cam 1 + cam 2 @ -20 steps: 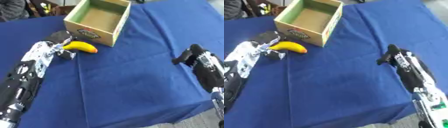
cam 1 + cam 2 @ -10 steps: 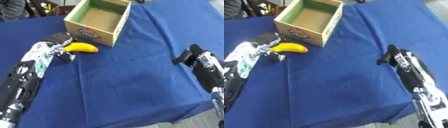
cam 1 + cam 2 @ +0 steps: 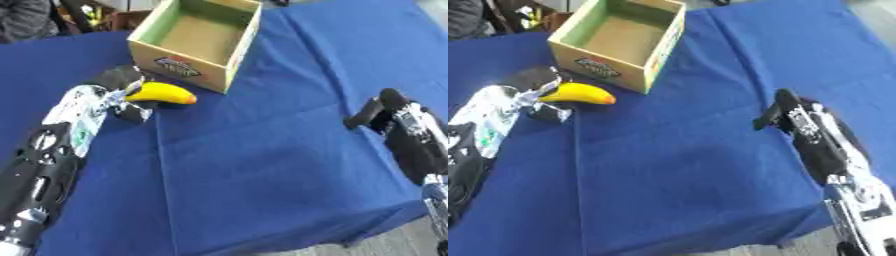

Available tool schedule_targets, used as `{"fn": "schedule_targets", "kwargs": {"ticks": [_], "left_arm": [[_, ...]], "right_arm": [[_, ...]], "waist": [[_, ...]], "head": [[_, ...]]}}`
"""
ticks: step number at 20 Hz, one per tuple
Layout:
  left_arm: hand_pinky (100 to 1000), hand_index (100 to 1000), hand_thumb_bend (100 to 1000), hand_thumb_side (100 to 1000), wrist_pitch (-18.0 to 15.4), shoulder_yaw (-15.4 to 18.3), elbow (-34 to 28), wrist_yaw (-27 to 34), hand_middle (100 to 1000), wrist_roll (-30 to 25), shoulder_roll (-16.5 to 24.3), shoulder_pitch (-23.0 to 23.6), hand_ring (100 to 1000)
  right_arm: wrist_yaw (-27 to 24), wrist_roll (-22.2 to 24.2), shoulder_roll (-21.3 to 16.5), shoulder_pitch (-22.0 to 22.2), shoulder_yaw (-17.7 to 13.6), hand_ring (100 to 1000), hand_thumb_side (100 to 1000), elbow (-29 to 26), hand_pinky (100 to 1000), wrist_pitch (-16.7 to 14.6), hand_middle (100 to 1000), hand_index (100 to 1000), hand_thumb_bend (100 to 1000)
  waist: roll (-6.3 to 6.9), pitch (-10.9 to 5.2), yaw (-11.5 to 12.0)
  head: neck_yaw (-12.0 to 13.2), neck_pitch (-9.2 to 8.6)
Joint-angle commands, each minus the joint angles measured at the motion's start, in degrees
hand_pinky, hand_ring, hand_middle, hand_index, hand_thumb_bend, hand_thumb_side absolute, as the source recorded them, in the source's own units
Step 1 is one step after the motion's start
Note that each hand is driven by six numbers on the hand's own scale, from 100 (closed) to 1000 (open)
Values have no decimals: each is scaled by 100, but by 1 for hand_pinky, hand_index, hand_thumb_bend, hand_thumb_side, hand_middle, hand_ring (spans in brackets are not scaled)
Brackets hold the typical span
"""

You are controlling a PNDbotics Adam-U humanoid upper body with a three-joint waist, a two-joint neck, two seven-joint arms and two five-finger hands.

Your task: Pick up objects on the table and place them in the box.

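The banana's [image 3: 160,93] left end is hidden inside the left hand [image 3: 118,92] (fingers curled round it). The box's [image 3: 229,64] far wall is cut off by the top edge. The right hand's [image 3: 785,111] finger pose stays indistinct.

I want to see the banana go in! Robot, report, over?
Left robot hand shut on banana, beside the box. Right robot hand idle, curled, holding nothing. Box open and empty, nothing in the way.

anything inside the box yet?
Nothing visible: the box shows only its bare brown floor; the near wall hides a strip of it. The banana is outside, by the box's front, in the left robot hand.
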Motion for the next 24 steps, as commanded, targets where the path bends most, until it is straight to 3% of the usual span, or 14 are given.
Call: {"fn": "schedule_targets", "kwargs": {"ticks": [1,24], "left_arm": [[615,640,100,177,10,7,-121,42,498,89,79,-84,516],[613,626,100,175,15,-27,-318,121,488,-29,184,-102,510]], "right_arm": [[45,1,-31,-20,-25,515,695,-135,689,-6,420,466,351],[26,-2,-47,-15,-30,515,695,-126,689,-7,420,466,350]], "waist": [[-16,-99,1],[-12,-142,13]], "head": [[-9,48],[-24,36]]}}
